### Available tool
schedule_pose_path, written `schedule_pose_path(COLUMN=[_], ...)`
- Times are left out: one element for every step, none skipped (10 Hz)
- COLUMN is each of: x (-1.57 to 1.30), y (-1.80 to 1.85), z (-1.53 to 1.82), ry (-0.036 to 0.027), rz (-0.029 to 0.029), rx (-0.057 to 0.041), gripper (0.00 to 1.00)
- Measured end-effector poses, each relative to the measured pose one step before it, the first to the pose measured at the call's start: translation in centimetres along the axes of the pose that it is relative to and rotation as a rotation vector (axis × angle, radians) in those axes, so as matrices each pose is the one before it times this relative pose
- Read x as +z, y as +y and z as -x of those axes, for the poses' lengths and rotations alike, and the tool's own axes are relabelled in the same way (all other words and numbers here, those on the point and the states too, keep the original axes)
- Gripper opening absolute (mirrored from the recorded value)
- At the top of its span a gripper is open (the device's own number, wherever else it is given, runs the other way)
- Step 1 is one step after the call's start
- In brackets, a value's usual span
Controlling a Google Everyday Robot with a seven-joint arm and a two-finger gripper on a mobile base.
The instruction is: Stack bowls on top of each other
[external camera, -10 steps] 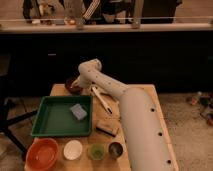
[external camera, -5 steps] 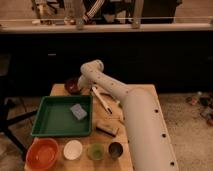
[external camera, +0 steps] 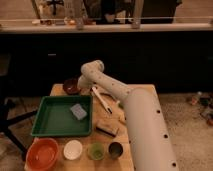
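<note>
- Almost unchanged since the earlier frames: the maroon bowl has shifted slightly left, every other item on the table lies where it did, and the white robot arm (external camera: 131,107) holds almost the same pose, reaching from the near right to the far left corner.
- Camera view, task items:
- Gripper (external camera: 80,87): lowered at the far left of the light wooden table (external camera: 142,90), at the right rim of the small bowl. Fingers clenched; whether the rim is pinched between them cannot be told.
- Small round dark maroon-brown bowl (external camera: 70,86): upright at the far left corner, just behind the tray.
- Wide, shallow orange-red bowl (external camera: 42,153): upright at the near left corner, well apart from the maroon bowl, with the tray between them.
- Camera view, other items:
- Green rectangular plastic tray (external camera: 52,120): left half of the table, holding a grey-blue sponge (external camera: 78,111).
- Small white bowl (external camera: 73,149), pale green cup (external camera: 95,151), dark cup (external camera: 116,149): in a row along the near edge, right of the orange-red bowl.
- White utensil (external camera: 101,100): lying beside the tray's right side.
- Brown block (external camera: 107,127): near the tray's front right corner.
</note>
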Motion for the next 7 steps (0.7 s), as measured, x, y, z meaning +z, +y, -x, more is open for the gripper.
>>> schedule_pose_path(x=[-0.146,-0.233,-0.186,-0.382,-0.78,-0.87,-0.635], y=[-0.115,-0.206,-0.175,-0.33,-0.641,-0.705,-0.535], z=[-0.04,-0.056,-0.058,-0.104,-0.122,-0.144,-0.064], ry=[0.00322,0.00482,0.00412,0.00829,0.01213,0.01096,0.00795], rz=[-0.00416,-0.0055,-0.00365,-0.00705,-0.01048,-0.01,-0.00687], rx=[-0.00394,-0.00554,-0.00397,-0.00768,-0.01231,-0.01224,-0.0131], gripper=[0.0,0.0,0.0,0.0,0.0,0.0,0.0])
